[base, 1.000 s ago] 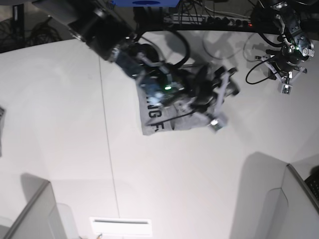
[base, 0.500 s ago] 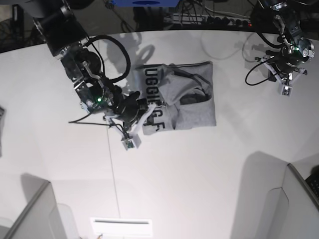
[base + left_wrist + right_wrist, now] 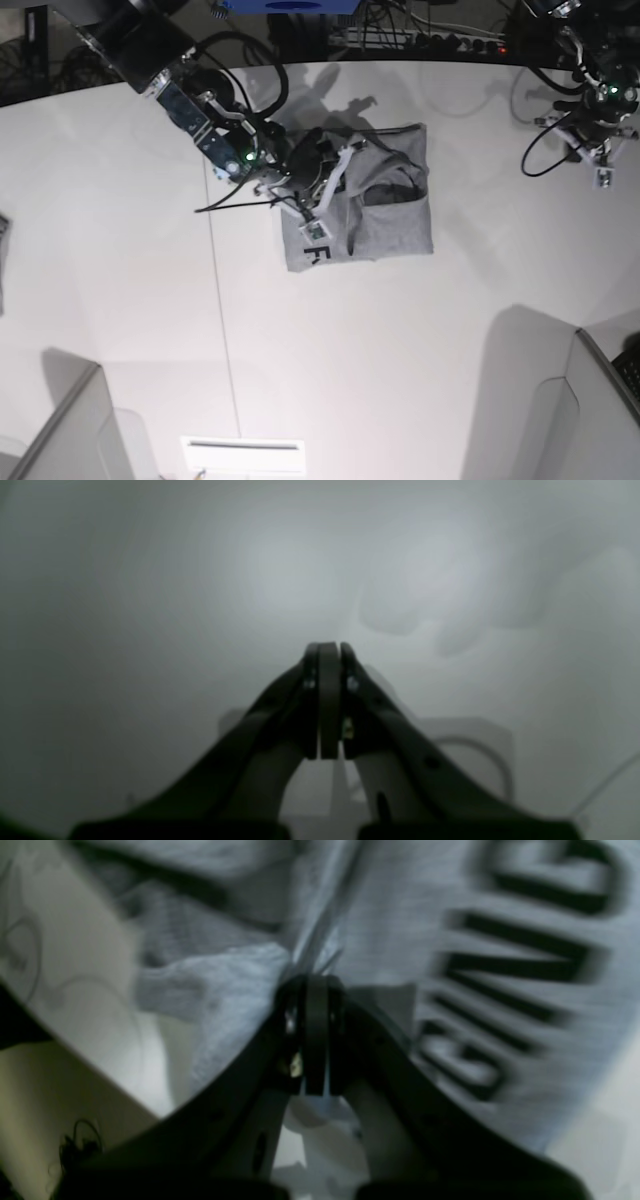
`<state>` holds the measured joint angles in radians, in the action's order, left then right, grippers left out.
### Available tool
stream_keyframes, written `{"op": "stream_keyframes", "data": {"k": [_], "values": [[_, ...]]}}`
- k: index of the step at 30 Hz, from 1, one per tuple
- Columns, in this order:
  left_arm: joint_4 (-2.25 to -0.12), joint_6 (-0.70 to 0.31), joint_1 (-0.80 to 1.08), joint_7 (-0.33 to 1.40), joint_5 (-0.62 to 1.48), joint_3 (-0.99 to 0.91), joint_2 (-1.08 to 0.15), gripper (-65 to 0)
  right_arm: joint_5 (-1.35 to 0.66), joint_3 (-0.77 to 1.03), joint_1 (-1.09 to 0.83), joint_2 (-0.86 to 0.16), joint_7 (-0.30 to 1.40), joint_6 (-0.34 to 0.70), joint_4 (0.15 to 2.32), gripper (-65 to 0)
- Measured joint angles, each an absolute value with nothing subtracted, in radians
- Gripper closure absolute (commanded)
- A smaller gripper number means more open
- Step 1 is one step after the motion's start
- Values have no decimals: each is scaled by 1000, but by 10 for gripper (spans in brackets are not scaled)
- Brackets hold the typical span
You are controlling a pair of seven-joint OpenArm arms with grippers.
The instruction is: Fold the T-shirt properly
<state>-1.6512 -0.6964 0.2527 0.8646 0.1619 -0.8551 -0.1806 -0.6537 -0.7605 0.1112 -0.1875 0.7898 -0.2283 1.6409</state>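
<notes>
1. Your right fingers [image 3: 315, 985] are pressed fully together, and in the right wrist view a ridge of the heather-grey cotton T-shirt [image 3: 385, 215] with black block lettering runs up from their tips; it looks pinched between them, though the picture is blurred.
2. In the base view your right fingers [image 3: 322, 195] sit over the shirt's left part, and the arm behind them covers most of the lettering there.
3. The T-shirt lies partly folded on the white desk [image 3: 350, 340], bunched and creased just beside the fingers, with a dark opening near its middle.
4. Black letters show on the cloth to the right of the fingers in the wrist view; bare desk shows to their left.
5. Your left fingers [image 3: 327, 652] are shut flat against each other with nothing between them, above plain pale desk.
6. In the base view the left fingers [image 3: 600, 165] hang well apart from the shirt, near a looping black cable [image 3: 545, 150].
7. A black power strip [image 3: 420, 42] lies along the desk's far edge, beyond both fingers.
</notes>
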Motion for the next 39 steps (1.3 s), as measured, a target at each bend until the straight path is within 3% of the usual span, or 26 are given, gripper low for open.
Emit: {"op": "stream_keyframes", "data": {"k": [11, 19, 27, 36, 39], "values": [[-1649, -697, 234, 857, 171, -950, -180, 0, -657, -926, 120, -98, 791, -236, 1681, 0], [-1617, -697, 241, 857, 290, -954, -180, 0, -654, -1075, 213, -66, 794, -236, 1637, 0], [-1612, -693, 241, 858, 303, -1070, -183, 0, -646, -873, 217, -168, 836, -345, 1793, 0], [-1615, -693, 243, 862, 304, -1122, -180, 0, -654, -795, 249, -157, 838, -334, 1651, 0], [-1615, -693, 240, 861, 308, -1119, -180, 0, -653, -794, 263, -111, 824, -332, 1593, 0]]}}
